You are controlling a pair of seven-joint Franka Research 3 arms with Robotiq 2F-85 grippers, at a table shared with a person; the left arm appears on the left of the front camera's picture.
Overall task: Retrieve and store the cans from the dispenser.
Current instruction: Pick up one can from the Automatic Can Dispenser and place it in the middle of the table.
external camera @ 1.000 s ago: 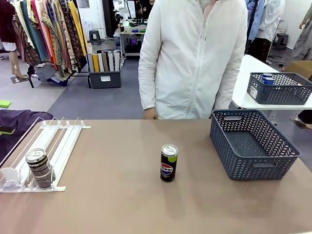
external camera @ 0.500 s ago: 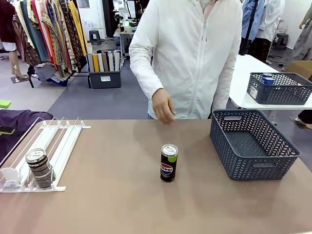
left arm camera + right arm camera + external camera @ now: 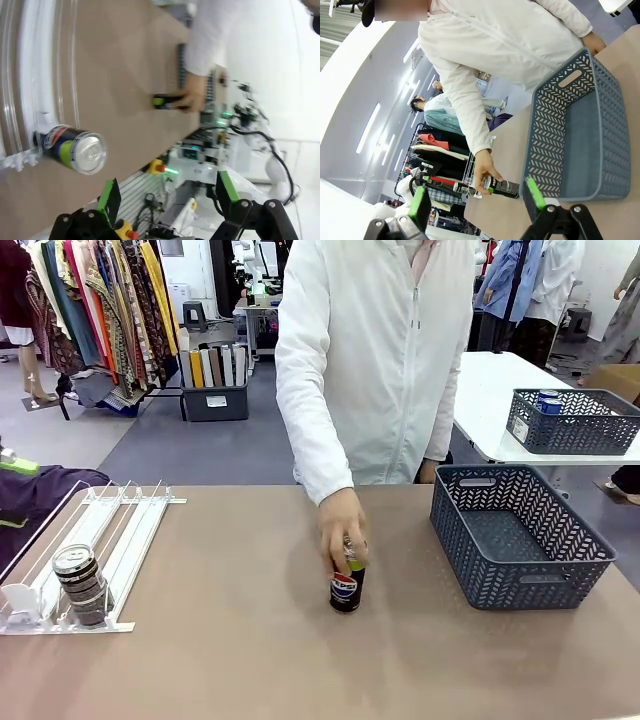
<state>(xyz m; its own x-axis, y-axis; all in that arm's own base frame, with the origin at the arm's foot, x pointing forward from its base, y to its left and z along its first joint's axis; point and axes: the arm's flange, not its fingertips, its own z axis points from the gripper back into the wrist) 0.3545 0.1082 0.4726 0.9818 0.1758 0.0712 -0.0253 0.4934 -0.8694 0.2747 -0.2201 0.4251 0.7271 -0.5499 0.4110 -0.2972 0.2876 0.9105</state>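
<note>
person's hand (image 3: 341,526) now grips can (image 3: 346,595) near basket (image 3: 520,575).

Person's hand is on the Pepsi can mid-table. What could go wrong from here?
1. The person's hand wraps the Pepsi can; an arm reaching in now could strike it.
2. The front can in the dispenser lies off-centre of the open left gripper; a straight approach may clip it.
</note>
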